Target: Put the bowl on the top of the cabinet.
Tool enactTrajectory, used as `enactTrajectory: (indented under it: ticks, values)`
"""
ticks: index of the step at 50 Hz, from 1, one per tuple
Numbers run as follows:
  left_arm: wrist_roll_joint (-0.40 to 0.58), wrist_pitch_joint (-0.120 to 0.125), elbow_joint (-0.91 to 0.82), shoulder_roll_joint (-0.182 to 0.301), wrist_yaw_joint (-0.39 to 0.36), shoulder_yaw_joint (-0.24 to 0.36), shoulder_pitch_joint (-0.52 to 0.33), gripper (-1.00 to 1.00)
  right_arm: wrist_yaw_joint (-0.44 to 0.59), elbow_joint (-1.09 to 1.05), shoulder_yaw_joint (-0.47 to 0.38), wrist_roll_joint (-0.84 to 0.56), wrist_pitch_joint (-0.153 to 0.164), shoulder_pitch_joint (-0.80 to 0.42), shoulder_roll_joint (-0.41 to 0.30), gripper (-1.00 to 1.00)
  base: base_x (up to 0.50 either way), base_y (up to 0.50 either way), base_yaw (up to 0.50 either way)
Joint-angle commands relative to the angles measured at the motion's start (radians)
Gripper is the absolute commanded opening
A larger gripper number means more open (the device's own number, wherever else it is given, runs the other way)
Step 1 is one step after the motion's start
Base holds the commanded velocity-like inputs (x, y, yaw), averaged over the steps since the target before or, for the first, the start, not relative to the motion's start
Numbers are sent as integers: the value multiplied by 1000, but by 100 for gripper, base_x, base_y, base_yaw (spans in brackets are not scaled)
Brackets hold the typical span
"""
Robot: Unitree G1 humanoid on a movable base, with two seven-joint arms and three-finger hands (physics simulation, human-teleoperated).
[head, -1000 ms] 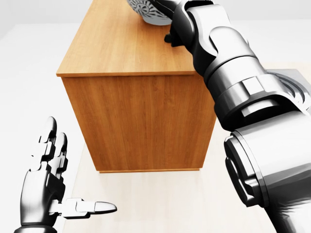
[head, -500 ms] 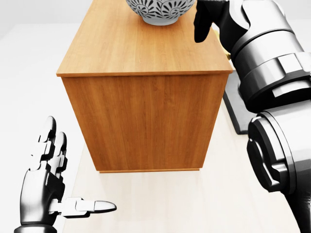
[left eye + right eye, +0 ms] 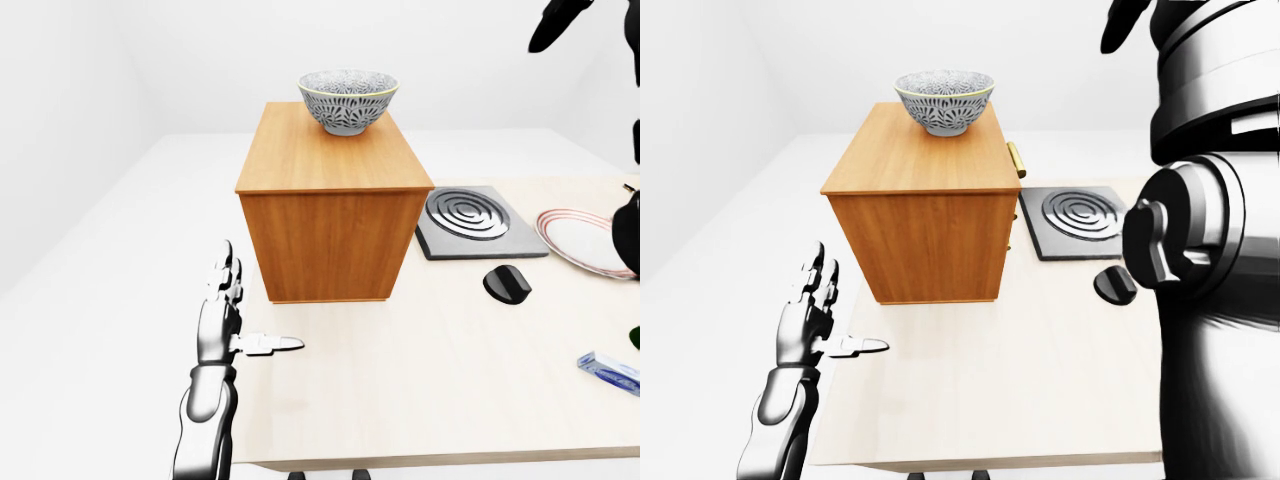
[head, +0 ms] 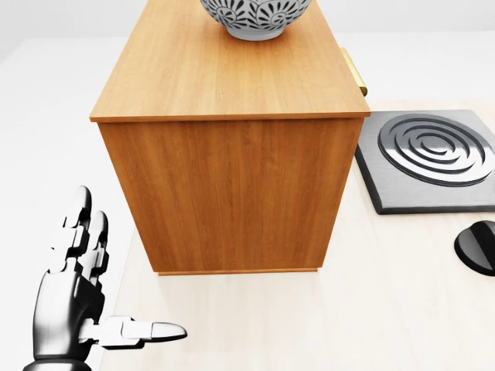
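The grey bowl (image 3: 348, 100), patterned in white with a thin yellow rim, stands upright on the top of the wooden cabinet (image 3: 330, 160), toward the far end. No hand touches it. My right hand (image 3: 556, 24) is a dark shape at the top right of the left-eye view, raised well above and to the right of the bowl, fingers spread and holding nothing. My left hand (image 3: 246, 306) hovers open at the lower left, beside the table's edge and below the cabinet's near face, with its thumb pointing right.
The cabinet sits on a pale table (image 3: 420, 400). To its right lie a dark square slab with concentric rings (image 3: 480, 220), a black round knob (image 3: 507, 284), a pink-rimmed plate (image 3: 590, 240) and a small blue-white item (image 3: 610, 372). A brass handle (image 4: 354, 71) sticks out of the cabinet's right side.
My right arm has let go of the bowl and drawn up and to the right, out of the head view. The bowl stays on the cabinet top. The left hand has not moved.
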Motion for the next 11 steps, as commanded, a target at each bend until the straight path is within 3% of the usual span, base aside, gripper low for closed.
enactTrajectory:
  ticks: [1,11]
  values:
    - [0,0,-4,0,-2,-3,4,100,3,2,-34,-57,0,-138,-112,100,0,0,0]
    - [-1,0,-4,0,-2,-2,5,100,-70,3,-63,-92,43,-188,-150,100,0,0,0]
